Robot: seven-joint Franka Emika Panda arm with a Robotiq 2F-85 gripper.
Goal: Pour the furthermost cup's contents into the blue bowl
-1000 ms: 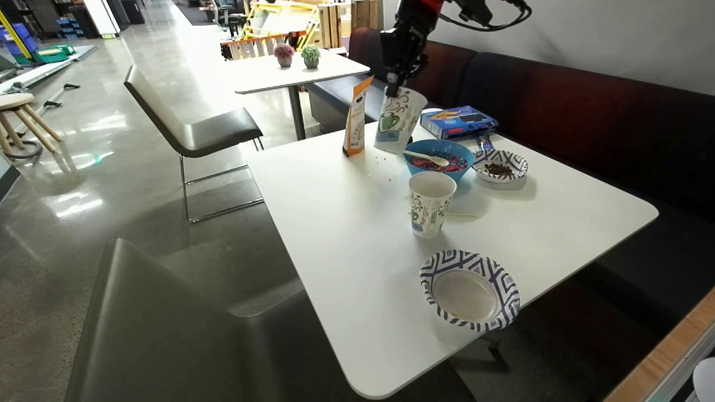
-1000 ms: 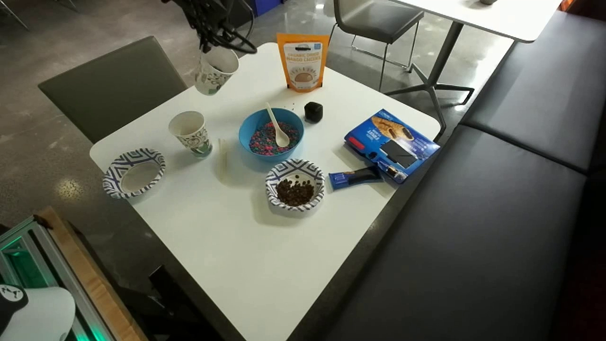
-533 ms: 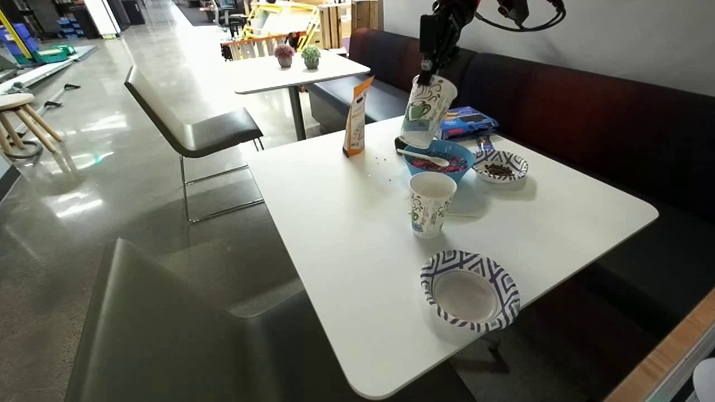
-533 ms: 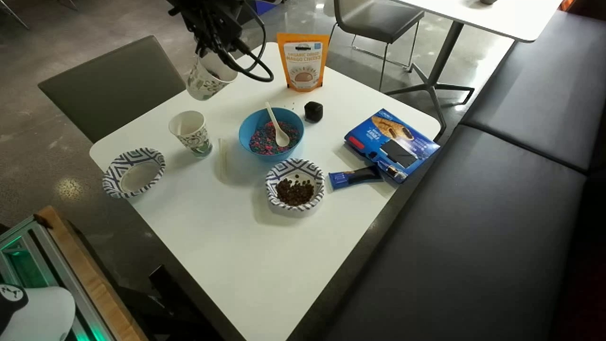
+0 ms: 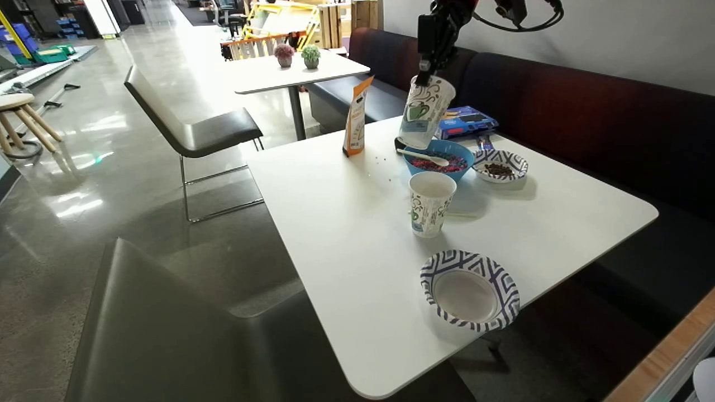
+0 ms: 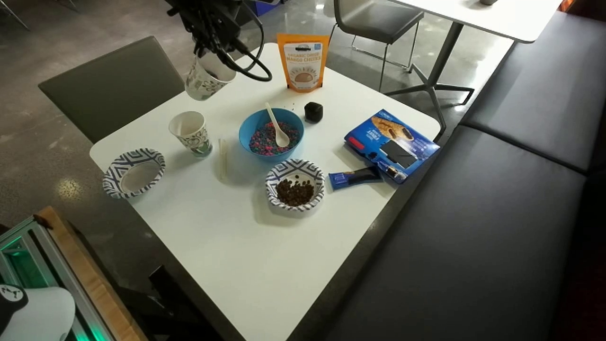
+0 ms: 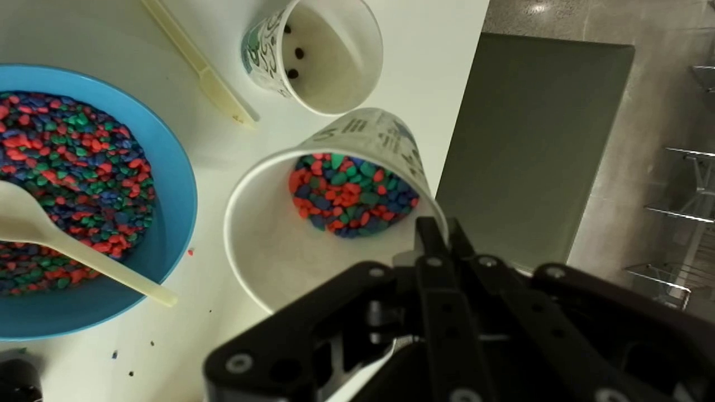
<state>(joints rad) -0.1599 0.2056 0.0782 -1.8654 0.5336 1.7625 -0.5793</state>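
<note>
- The gripper is clamped on the wall of the furthermost cup, one finger inside the rim and one outside.
- In both exterior views that cup is up off the table, leaning with its mouth higher than its base; its contents, red, green and blue pieces, lie at the bottom.
- Near it, a second printed cup stands upright on the table with a few dark bits inside.
- A pale knife lies between this second cup and the blue bowl.
- The blue bowl holds coloured bits and a spoon whose handle crosses the rim; in the wrist view the held cup shows to one side of the bowl.
- At the table's edge sits a patterned bowl; another patterned bowl, near the blue bowl, holds brown pieces.
- Past the blue bowl come a small black object and an upright orange pouch.
- A blue box lies flat, a blue packet just beside it.
- Farther off, small potted plants stand on another table.
</note>
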